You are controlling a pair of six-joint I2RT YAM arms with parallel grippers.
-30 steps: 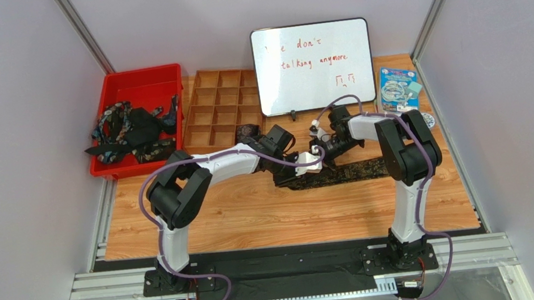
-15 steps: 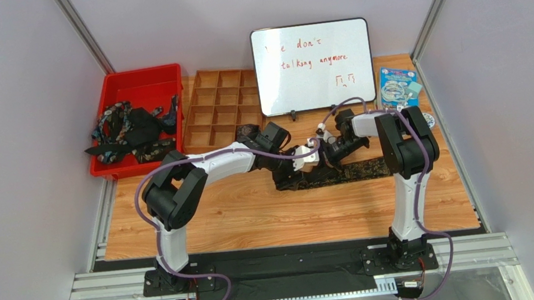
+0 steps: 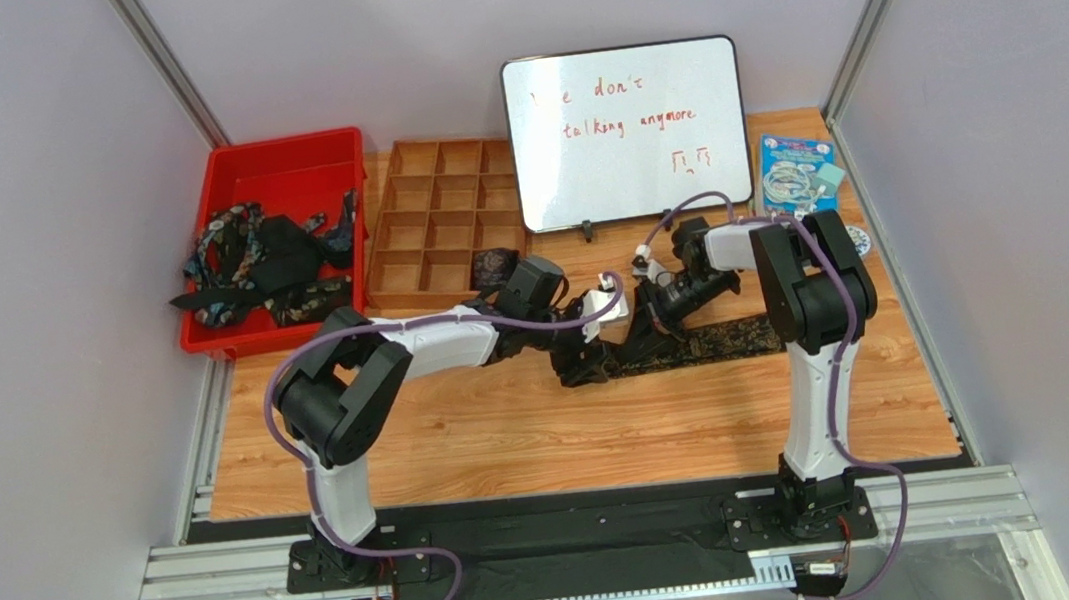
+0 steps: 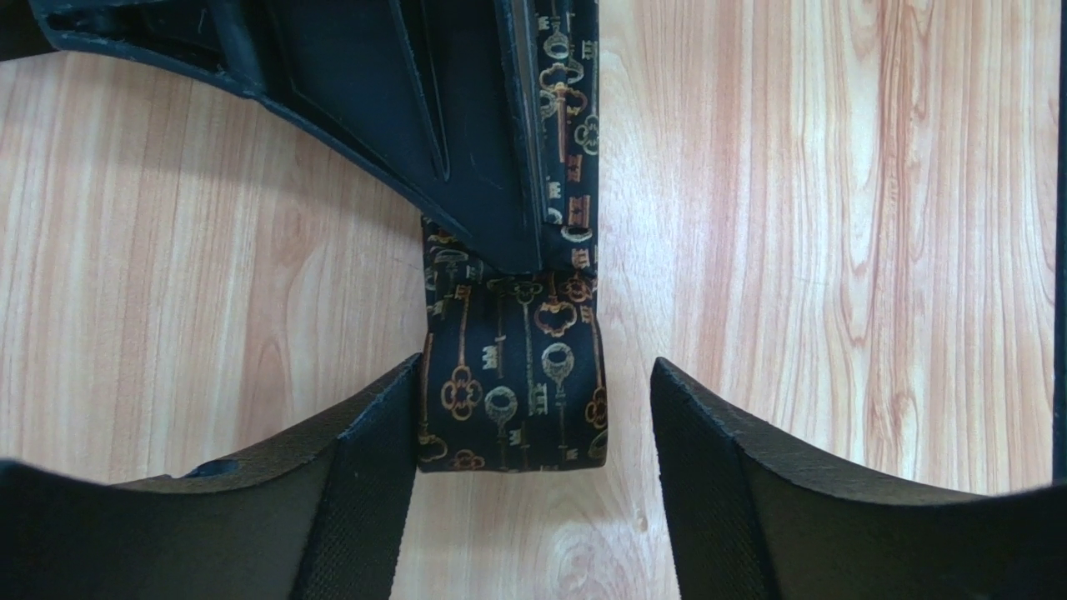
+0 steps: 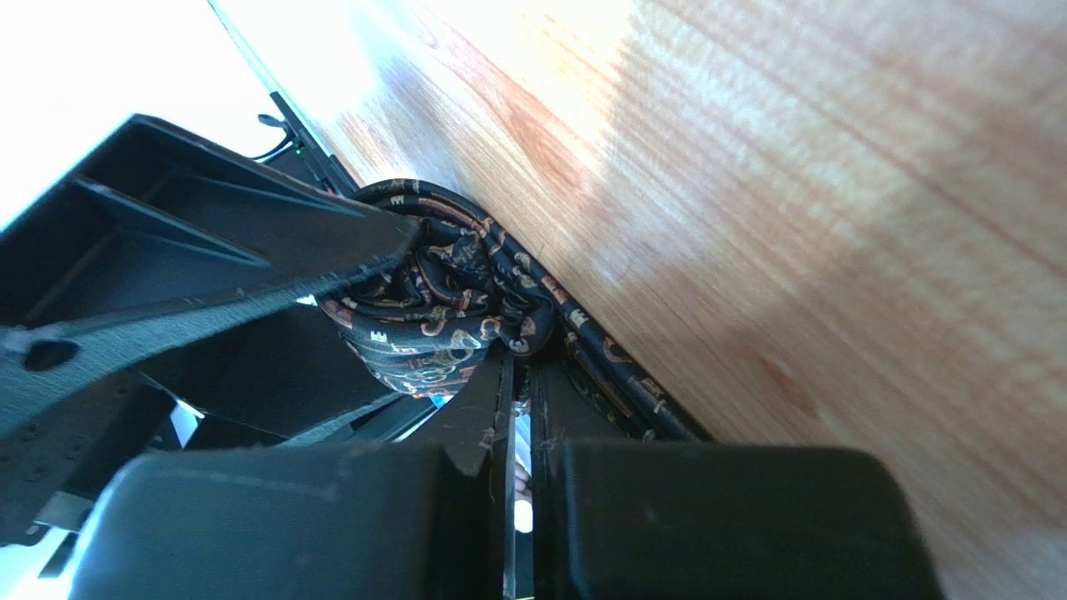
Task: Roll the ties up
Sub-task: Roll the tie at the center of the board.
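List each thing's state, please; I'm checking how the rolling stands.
tie: one end rolled, the rest flat on the table.
left pincer: open, straddling the roll.
right pincer: shut, tips at the roll.
ties in red bin: loose heap, unrolled.
wooden tray: dark coil in its near right cell.
whiteboard: upright, written on.

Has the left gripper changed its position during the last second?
Yes. Seen from above, the left gripper has turned slightly, and its jaws have opened wider.
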